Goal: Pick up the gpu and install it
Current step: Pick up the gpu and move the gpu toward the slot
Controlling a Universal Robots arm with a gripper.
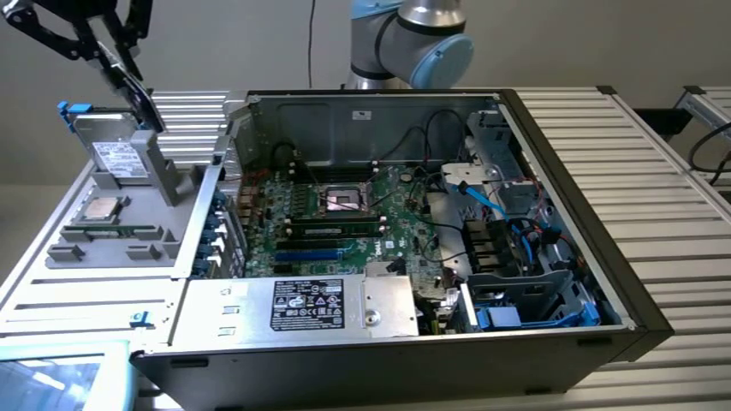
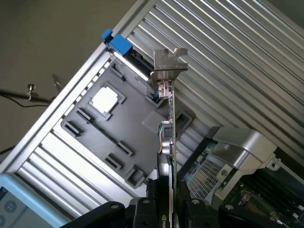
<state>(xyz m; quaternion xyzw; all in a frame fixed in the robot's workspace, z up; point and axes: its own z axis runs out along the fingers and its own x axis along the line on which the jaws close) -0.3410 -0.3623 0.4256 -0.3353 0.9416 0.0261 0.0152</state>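
claw [image 1: 115, 50] cropped at frame edge, gpu [image 2: 170, 114] faces hidden edge-on

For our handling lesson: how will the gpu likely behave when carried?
The gpu is probably stiff: it juts straight from the tool without sagging. Likely fragile: small parts sit exposed. Its bracket may weigh down the far end.
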